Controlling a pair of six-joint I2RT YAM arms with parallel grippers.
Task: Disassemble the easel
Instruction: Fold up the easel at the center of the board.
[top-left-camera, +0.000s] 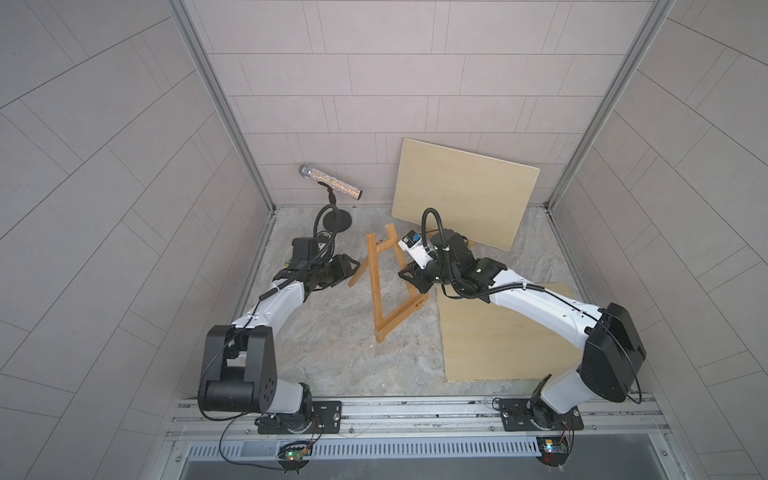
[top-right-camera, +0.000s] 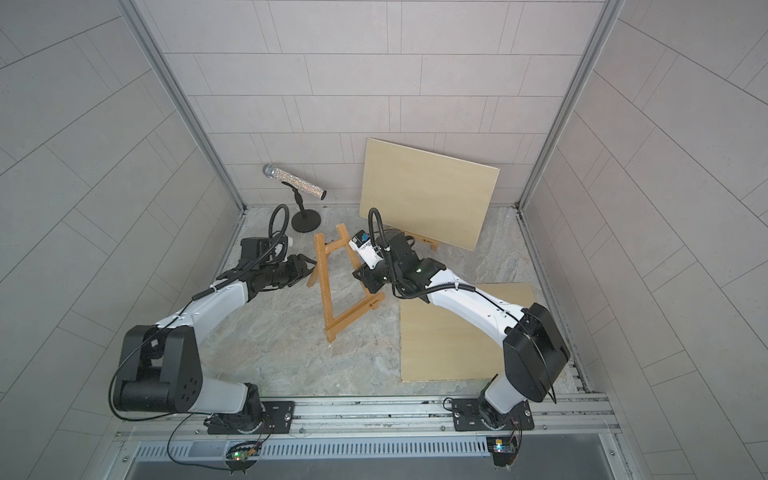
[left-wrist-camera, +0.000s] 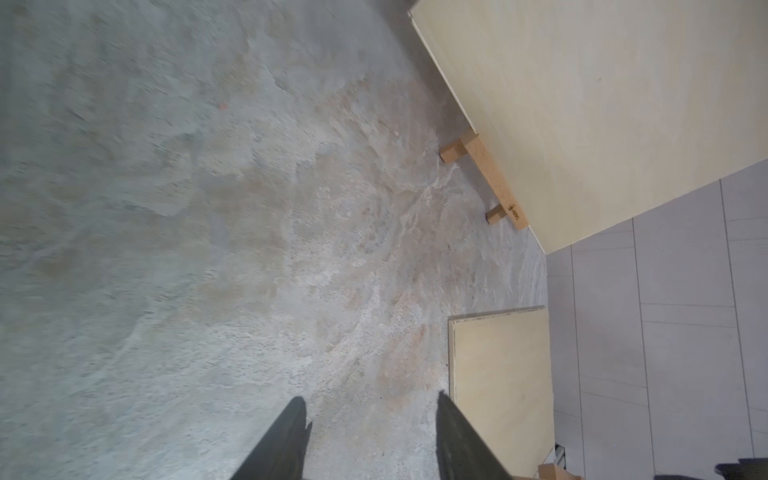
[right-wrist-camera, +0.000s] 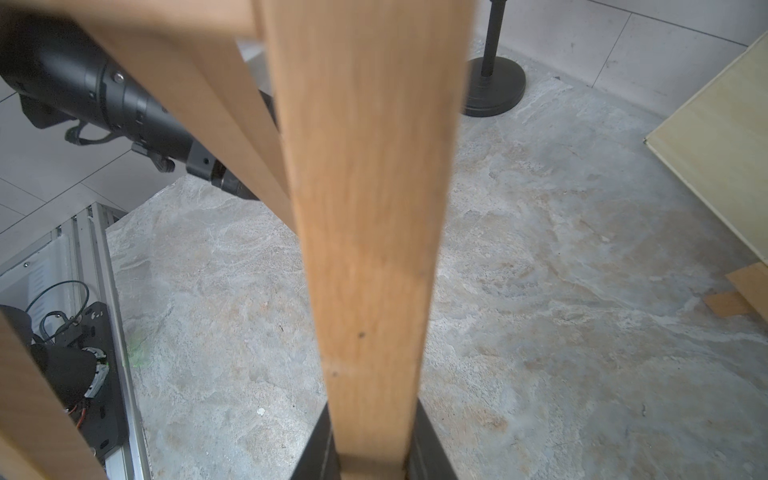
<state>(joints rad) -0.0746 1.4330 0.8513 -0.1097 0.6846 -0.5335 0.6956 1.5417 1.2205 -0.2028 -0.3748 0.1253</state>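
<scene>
Nearest the arm bases, a flat board (top-left-camera: 498, 332) lies on the stone-patterned tabletop (top-left-camera: 332, 353), on the right side. Mid-scene, the wooden easel (top-left-camera: 376, 286) stands tilted in both top views, its ledge bar toward the flat board; its near foot appears to rest on the tabletop, though contact is uncertain. The right gripper (top-left-camera: 410, 277) is clamped on one of the easel's upright bars, which the right wrist view shows pinched between the jaws (right-wrist-camera: 370, 453). The left gripper (top-left-camera: 352, 266) sits just beside the easel's rear leg on the opposite side; in the left wrist view its fingers (left-wrist-camera: 291, 432) stand moderately apart with only bare tabletop between them, gripping nothing. Farther back, a leaning board (top-left-camera: 461, 191) rests on a second easel (left-wrist-camera: 494, 183) by the rear wall. To its left, a glittered microphone (top-left-camera: 330, 181) sits on a black stand (top-left-camera: 337, 220).
</scene>
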